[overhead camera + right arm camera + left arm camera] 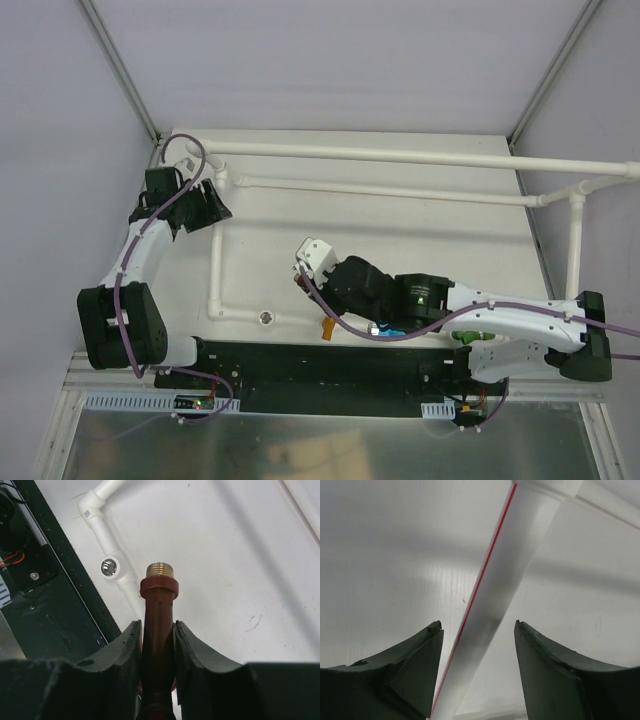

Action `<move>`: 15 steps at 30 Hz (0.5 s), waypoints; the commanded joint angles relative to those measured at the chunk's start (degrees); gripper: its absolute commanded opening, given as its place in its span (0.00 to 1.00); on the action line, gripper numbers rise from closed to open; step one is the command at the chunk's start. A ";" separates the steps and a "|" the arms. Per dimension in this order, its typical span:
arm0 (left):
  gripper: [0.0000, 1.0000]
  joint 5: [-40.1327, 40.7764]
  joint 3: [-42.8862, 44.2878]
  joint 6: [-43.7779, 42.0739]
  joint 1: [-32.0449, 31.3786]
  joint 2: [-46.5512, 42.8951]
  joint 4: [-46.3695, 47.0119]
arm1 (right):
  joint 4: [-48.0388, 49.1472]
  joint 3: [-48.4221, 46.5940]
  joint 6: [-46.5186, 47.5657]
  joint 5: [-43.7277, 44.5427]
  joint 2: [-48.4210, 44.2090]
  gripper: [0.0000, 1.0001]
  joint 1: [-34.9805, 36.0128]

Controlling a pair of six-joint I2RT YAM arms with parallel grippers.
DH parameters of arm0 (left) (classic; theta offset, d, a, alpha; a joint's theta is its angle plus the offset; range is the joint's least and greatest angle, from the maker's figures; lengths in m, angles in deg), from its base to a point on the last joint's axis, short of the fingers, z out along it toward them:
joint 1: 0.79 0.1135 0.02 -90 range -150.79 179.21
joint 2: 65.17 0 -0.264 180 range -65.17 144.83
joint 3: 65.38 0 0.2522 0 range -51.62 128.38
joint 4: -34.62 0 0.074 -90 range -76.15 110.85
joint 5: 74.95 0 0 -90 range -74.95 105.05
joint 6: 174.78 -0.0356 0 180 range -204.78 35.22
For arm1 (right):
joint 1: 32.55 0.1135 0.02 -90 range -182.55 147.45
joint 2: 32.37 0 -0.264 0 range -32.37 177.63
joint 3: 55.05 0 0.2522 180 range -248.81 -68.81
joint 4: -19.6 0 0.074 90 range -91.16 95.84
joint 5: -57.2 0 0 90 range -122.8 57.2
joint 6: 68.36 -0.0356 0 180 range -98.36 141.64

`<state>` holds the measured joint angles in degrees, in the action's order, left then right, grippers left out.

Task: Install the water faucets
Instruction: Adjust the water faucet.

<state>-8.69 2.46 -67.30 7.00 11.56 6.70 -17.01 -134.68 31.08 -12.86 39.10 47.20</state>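
Note:
My right gripper is shut on the brown faucet. Its threaded metal end points past the fingertips, above the white table. An open metal-lined socket of the white pipe frame lies to the left of that end and apart from it. In the top view this gripper is at mid-table, with the socket nearer the front. The orange, blue and green faucets lie by the front edge, partly under the right arm. My left gripper is open, its jaws on either side of a white pipe without touching it.
The white PVC pipe frame runs along the back, down the left side and down the right side. A white elbow joins the pipe above the socket. A black base plate lines the near edge.

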 commanded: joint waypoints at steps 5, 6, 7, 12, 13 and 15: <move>0.17 7.75 13.48 -8.16 -4.80 13.16 -2.99 | 5.36 2.67 -2.49 1.76 -6.15 0.00 0.06; 0.07 7.49 15.42 -8.07 -5.33 15.01 -3.07 | 5.62 3.02 -2.84 1.94 -6.68 0.00 0.06; 0.00 7.49 17.18 -8.07 -5.94 17.55 -2.99 | 5.89 3.37 -3.01 2.46 -7.12 0.00 0.06; 0.00 8.81 25.35 -8.07 -7.53 25.13 -3.25 | 5.80 4.69 -3.98 4.75 -8.70 0.00 -0.03; 0.00 8.81 26.76 -7.98 -7.62 26.09 -3.34 | 5.80 4.96 -4.07 5.10 -8.88 0.00 -0.12; 0.00 9.50 28.70 -7.89 -7.62 26.98 -3.42 | 5.89 5.39 -4.25 5.89 -9.32 0.00 -0.03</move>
<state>-3.08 27.38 -75.61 1.90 35.36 3.05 -14.43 -129.61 28.45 -10.15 32.45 47.20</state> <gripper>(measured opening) 0.302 0.334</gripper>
